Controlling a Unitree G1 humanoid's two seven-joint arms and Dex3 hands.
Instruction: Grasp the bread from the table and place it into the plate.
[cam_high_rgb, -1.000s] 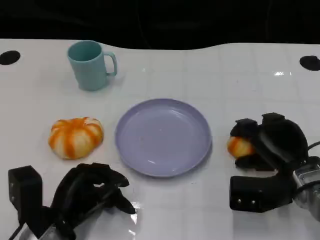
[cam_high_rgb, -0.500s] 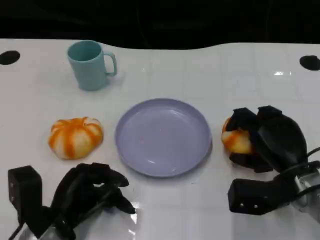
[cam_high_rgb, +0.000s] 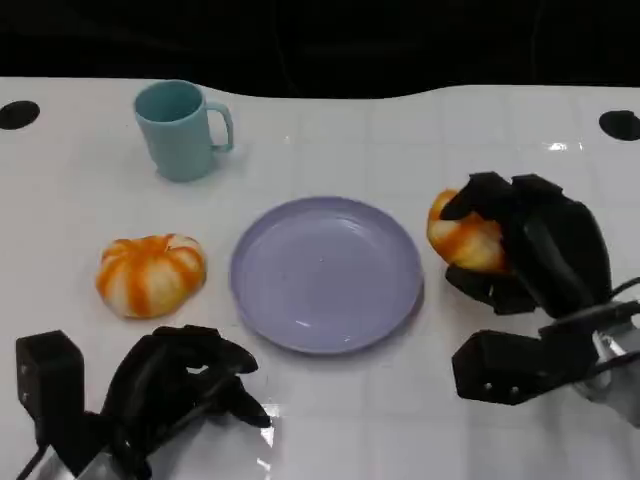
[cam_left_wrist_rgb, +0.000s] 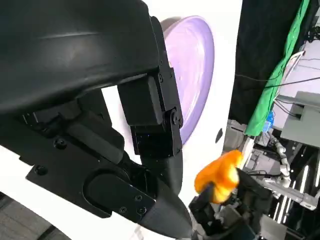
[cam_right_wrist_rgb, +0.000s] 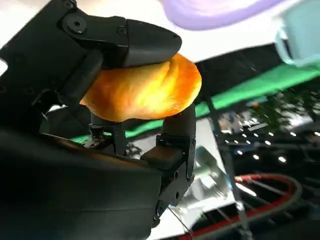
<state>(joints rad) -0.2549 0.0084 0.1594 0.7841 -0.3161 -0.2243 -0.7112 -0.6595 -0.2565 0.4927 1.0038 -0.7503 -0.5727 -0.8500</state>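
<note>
My right hand (cam_high_rgb: 530, 250) grips an orange-and-white bread roll (cam_high_rgb: 462, 240) and holds it lifted just right of the lilac plate (cam_high_rgb: 326, 272). The right wrist view shows the roll (cam_right_wrist_rgb: 145, 90) clamped between the black fingers (cam_right_wrist_rgb: 125, 42). A second striped bread (cam_high_rgb: 151, 273) lies on the table left of the plate. My left hand (cam_high_rgb: 180, 385) rests low at the front left, fingers curled with nothing in them. In the left wrist view the plate (cam_left_wrist_rgb: 197, 75) and the held roll (cam_left_wrist_rgb: 217, 175) appear beyond the left hand's fingers (cam_left_wrist_rgb: 150, 125).
A teal mug (cam_high_rgb: 182, 130) stands at the back left. The white table (cam_high_rgb: 400, 150) has black holes near its far corners (cam_high_rgb: 620, 124). A dark backdrop lies beyond the far edge.
My right hand has lifted the roll off the table and moved it up and slightly left, toward the plate's right rim. The left hand has stayed still.
</note>
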